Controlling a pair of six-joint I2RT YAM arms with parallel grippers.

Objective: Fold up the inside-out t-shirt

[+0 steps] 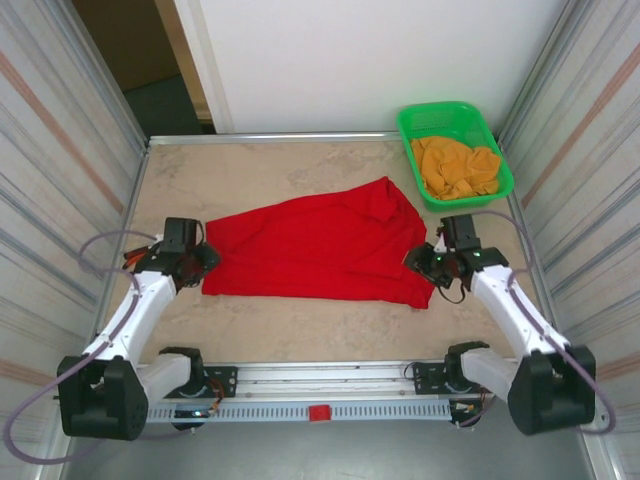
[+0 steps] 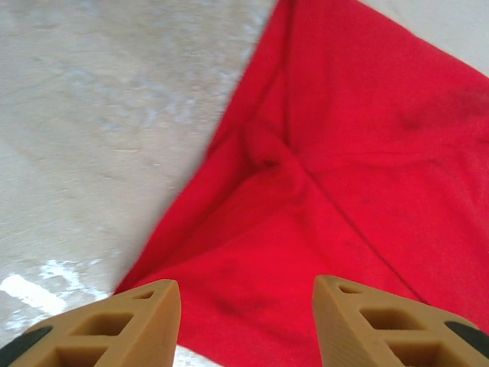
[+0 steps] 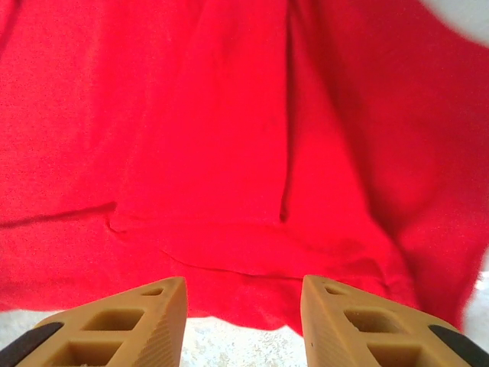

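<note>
The bright red t-shirt (image 1: pixel 320 248) lies spread and wrinkled across the middle of the table, its far right part bunched toward the basket. My left gripper (image 1: pixel 207 258) stands open at the shirt's left end; in the left wrist view its tan fingers (image 2: pixel 145 325) straddle a red corner (image 2: pixel 306 199) of cloth without holding it. At the shirt's right edge my right gripper (image 1: pixel 422 262) is open too. In the right wrist view the red hem (image 3: pixel 252 229) lies just beyond its fingertips (image 3: pixel 336 321), with bare table between them.
A green basket (image 1: pixel 405 125) holding an orange-yellow cloth (image 1: pixel 457 167) sits at the back right corner. Metal rails (image 1: pixel 300 137) edge the beige tabletop (image 1: pixel 250 170), and ribbed walls rise on both sides. Bare table lies behind and in front of the shirt.
</note>
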